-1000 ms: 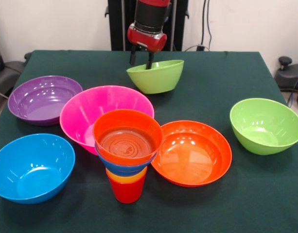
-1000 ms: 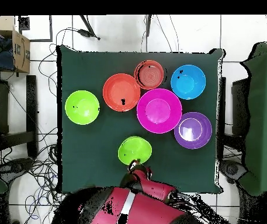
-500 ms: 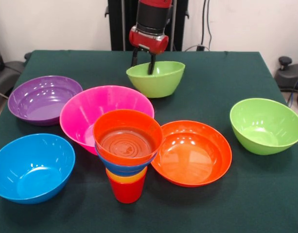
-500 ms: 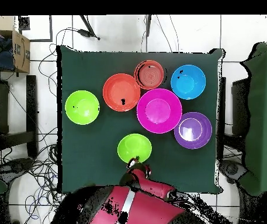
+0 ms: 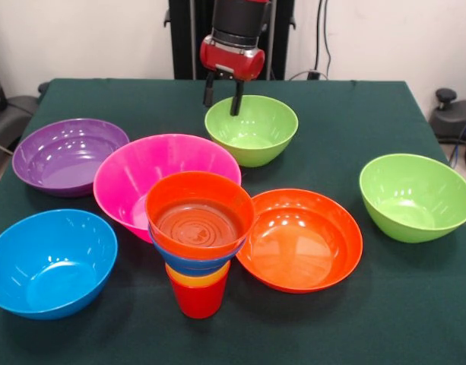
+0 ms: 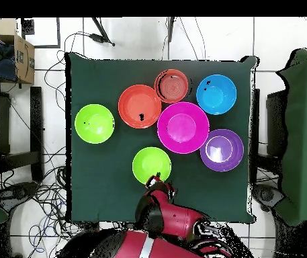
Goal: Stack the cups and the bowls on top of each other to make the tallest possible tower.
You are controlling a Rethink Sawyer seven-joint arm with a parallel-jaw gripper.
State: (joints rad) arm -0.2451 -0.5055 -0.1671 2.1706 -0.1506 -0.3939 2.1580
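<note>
My gripper [image 5: 222, 99] [image 6: 157, 180] is open at the far rim of a lime green bowl [image 5: 252, 131] [image 6: 151, 165], one finger inside and one outside. The bowl sits level at the back middle of the table. The tower [image 5: 199, 236] [image 6: 173, 85] stands at the front: a red cup [image 5: 198, 299] lowest, a yellow-orange cup [image 5: 198, 277], a small blue bowl [image 5: 191, 262], and a small orange-red bowl [image 5: 200, 215] on top. The gripper is well behind the tower.
Around the tower lie a large pink bowl [image 5: 141, 171], a purple bowl [image 5: 65, 154], a light blue bowl [image 5: 49, 261], a large orange-red bowl [image 5: 301, 239] and a second lime green bowl [image 5: 415, 196]. The green table [image 5: 354, 122] has bare cloth at the back right.
The back lime green bowl went from tilted to level and moved away from the robot's base, toward the pink bowl. The gripper rose slightly.
</note>
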